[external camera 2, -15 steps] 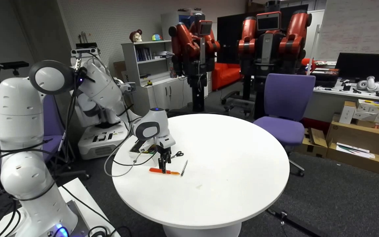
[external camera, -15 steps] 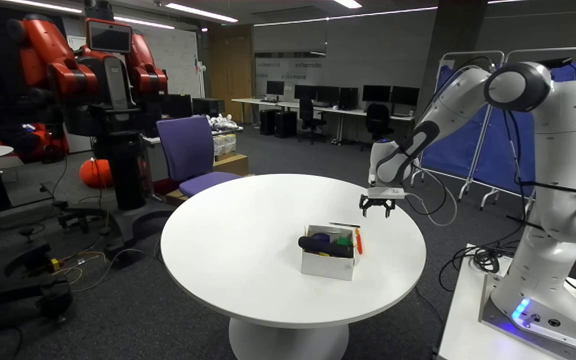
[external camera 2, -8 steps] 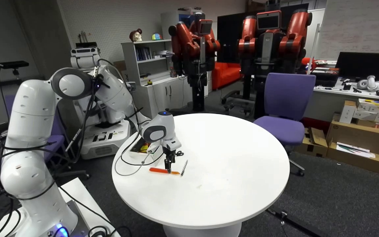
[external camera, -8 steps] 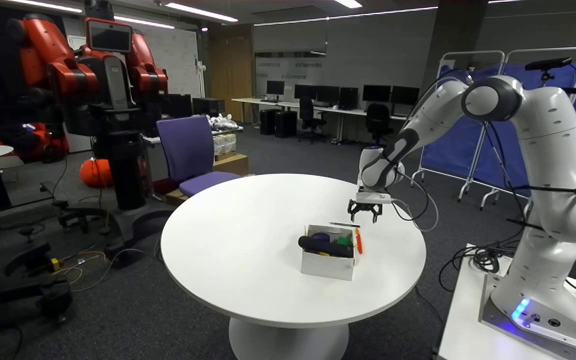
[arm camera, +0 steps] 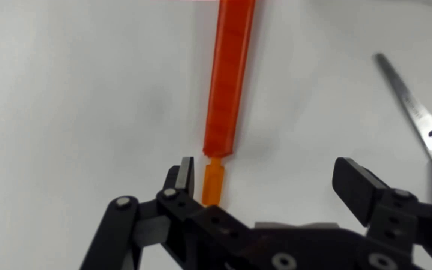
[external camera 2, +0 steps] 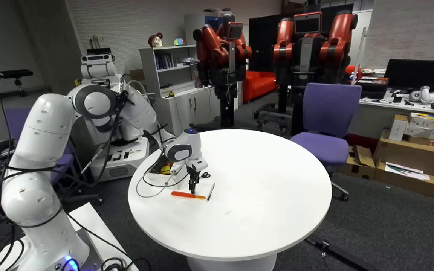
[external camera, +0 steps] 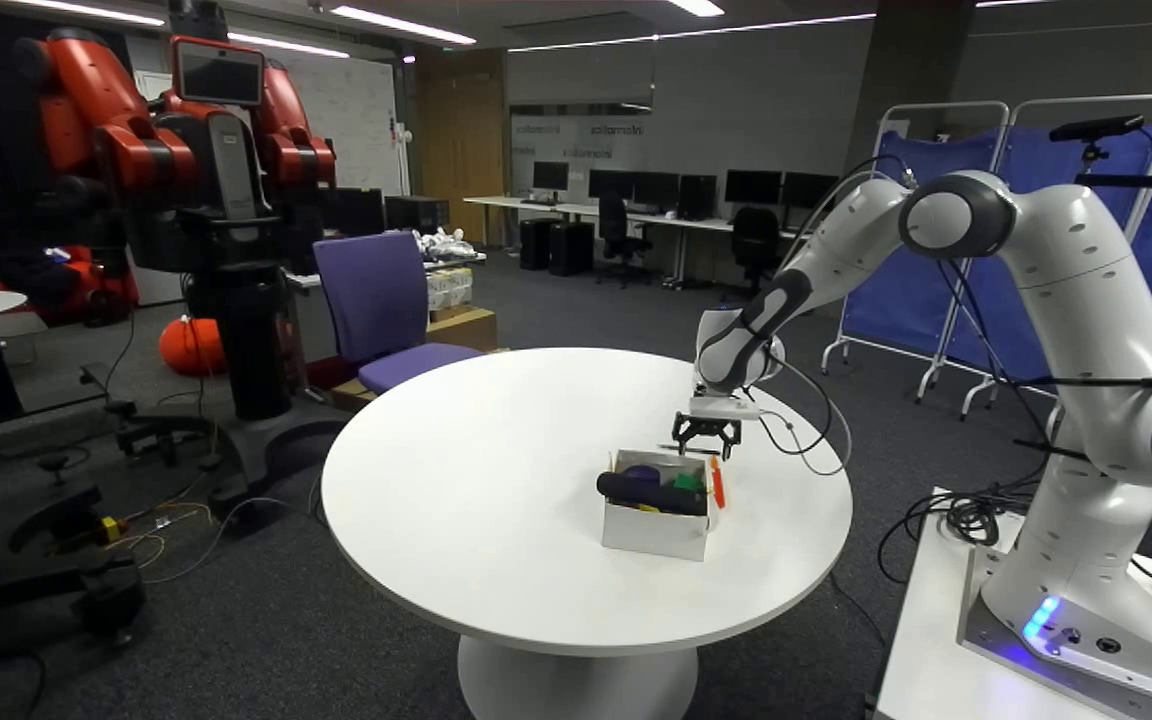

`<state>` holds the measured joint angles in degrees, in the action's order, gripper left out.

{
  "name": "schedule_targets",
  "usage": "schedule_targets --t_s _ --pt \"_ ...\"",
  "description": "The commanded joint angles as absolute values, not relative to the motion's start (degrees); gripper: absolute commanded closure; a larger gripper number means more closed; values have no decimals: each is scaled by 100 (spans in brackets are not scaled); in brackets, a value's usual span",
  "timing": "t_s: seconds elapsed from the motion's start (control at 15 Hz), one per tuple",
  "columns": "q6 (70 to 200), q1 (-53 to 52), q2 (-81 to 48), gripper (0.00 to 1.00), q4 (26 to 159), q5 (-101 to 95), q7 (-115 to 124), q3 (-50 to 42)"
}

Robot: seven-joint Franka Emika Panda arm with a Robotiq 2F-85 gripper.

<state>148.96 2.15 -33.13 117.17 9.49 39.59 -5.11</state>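
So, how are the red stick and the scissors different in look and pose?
Colour: the red stick has an orange end, while the scissors show silvery metal and black handles.
Shape: the red stick is a long bar; the scissors have a pivot.
Pose: in the wrist view, the red stick runs nearly up and down; the scissors slant.
Both lie on the white table.

wrist view | red-orange tool (arm camera: 225, 99): upper end cropped | scissors (arm camera: 422, 120): handles cropped

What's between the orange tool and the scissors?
White table shows between the orange tool and scissors in the wrist view, with one finger of the claw over it.
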Motion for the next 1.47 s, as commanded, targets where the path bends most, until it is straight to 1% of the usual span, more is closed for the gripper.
schedule_targets --t_s 0.0,0.4,0.47,0.8,1.2,1.4 --pt "14668 195 -3078 0 11826 1299 3393 -204" --pt "14352 -79 -2992 0 12004 1445 3203 -25" --pt "14501 -175 -3291 0 11747 1385 3414 -156" --pt "14501 -222 -3342 0 11737 1374 3425 -189" --pt "14794 -757 -2852 0 12326 1028 4090 -700" --pt "14909 -1035 -2805 0 12489 798 4497 -868"
